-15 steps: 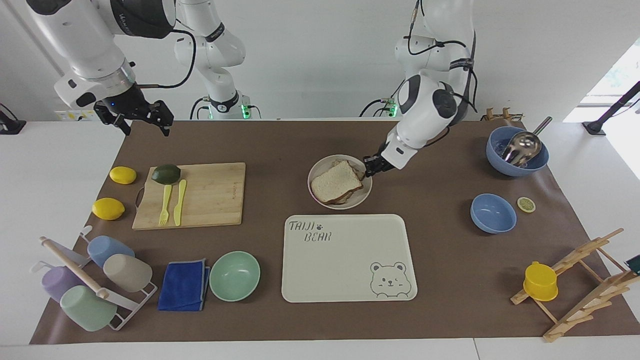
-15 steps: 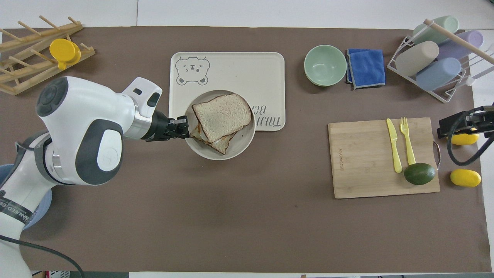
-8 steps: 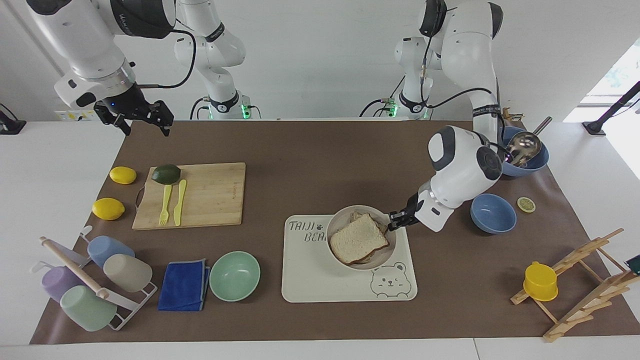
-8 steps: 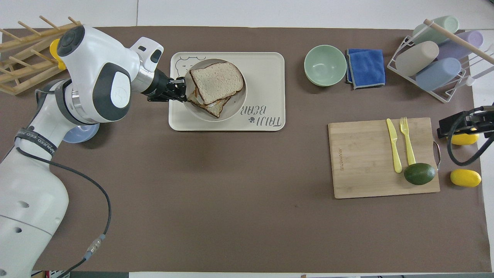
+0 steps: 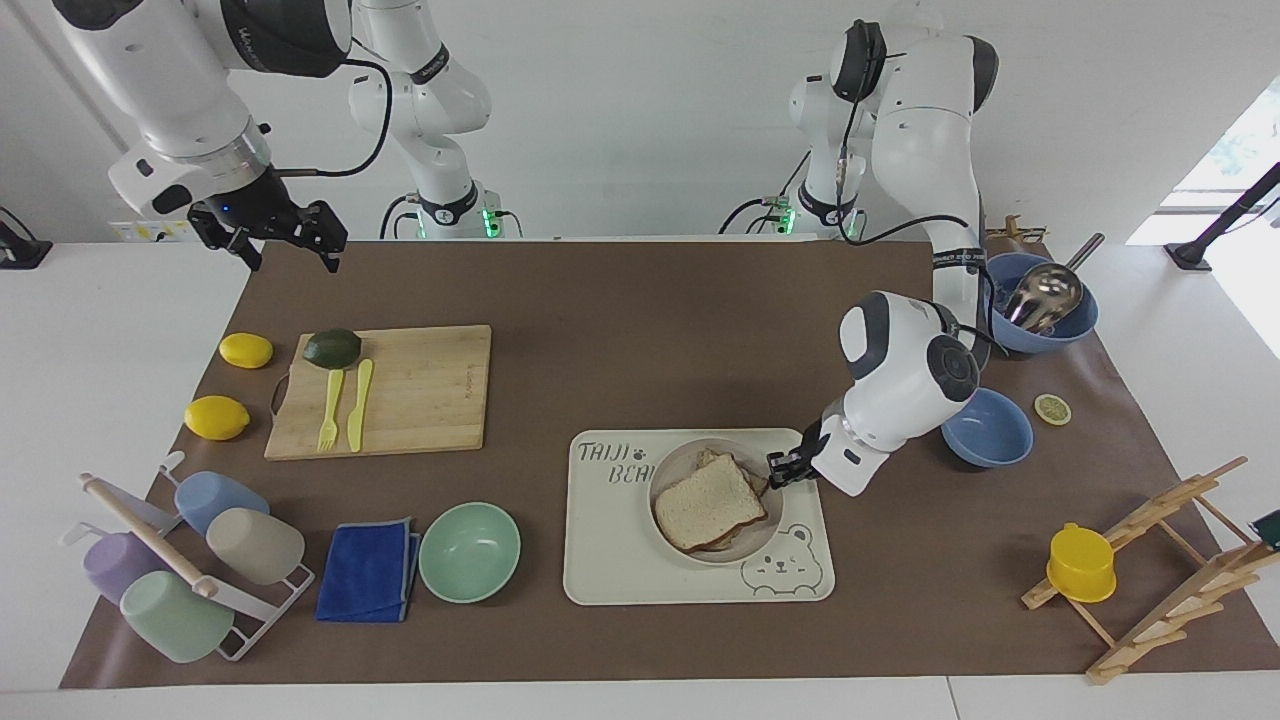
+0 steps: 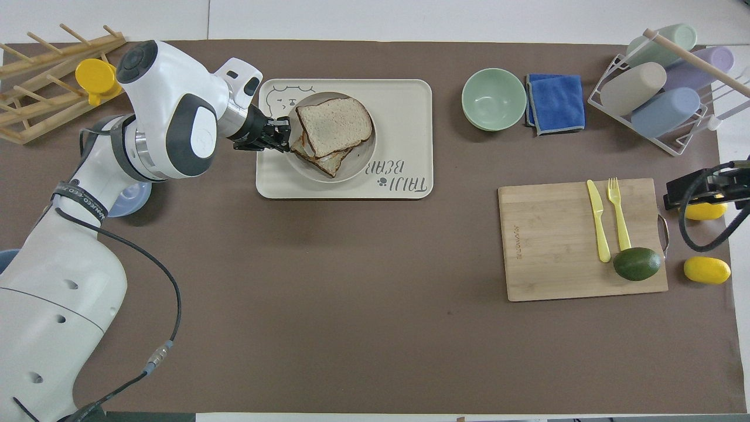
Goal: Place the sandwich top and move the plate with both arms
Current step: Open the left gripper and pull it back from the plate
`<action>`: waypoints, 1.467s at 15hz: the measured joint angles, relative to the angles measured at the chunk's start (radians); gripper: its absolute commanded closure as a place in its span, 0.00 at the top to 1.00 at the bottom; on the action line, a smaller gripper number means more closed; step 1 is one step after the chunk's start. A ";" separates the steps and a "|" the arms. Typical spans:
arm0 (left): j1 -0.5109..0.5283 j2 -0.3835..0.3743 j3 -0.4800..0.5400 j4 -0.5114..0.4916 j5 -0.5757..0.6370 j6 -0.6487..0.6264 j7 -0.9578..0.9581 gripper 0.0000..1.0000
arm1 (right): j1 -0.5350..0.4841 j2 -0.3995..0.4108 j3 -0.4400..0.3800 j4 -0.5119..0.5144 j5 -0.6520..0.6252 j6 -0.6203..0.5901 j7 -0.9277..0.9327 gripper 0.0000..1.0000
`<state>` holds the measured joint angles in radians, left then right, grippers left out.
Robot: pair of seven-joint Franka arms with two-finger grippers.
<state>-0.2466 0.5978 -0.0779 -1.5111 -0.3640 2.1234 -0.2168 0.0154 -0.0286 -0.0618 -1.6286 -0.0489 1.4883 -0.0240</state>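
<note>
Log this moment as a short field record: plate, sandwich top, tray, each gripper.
plate: on the bear-print tray, sandwich on it
sandwich top: lying on the lower slice, slightly askew
left gripper: at the plate's rim on the side toward the left arm's end, shut on it
right gripper: waiting in the air over the table edge near the cutting board, open

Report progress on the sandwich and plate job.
Done: the sandwich top lies on the stack, and the plate sits on the bear-print tray. In hand: the left gripper is at the plate's rim. Left: letting go. The right gripper waits over the table's edge.
</note>
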 measured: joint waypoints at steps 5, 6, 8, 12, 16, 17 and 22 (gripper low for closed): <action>-0.004 -0.001 0.000 -0.010 0.000 0.016 0.011 1.00 | 0.000 0.000 0.000 0.000 0.000 0.000 0.000 1.00; -0.004 -0.002 0.000 -0.010 0.000 0.017 0.013 1.00 | 0.000 0.000 0.000 0.000 0.000 0.000 0.000 1.00; 0.001 -0.007 0.001 -0.005 0.000 0.016 0.014 1.00 | 0.000 0.000 0.000 0.000 0.000 0.000 0.000 1.00; 0.043 -0.058 0.011 0.023 0.000 0.008 0.014 1.00 | 0.000 0.000 0.000 0.000 0.000 0.000 0.000 1.00; 0.107 -0.207 0.079 0.027 0.064 -0.139 0.017 1.00 | 0.000 0.000 0.000 0.000 0.000 0.000 0.000 1.00; 0.114 -0.254 0.095 0.028 0.104 -0.197 0.019 1.00 | 0.000 0.000 0.000 0.000 0.000 0.000 0.000 1.00; 0.114 -0.459 0.099 0.026 0.254 -0.457 0.019 1.00 | 0.000 0.000 0.000 0.000 0.000 0.000 0.000 1.00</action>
<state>-0.1331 0.1383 0.0213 -1.4854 -0.1101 1.6664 -0.1975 0.0154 -0.0286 -0.0618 -1.6286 -0.0489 1.4883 -0.0240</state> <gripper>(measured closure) 0.000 0.000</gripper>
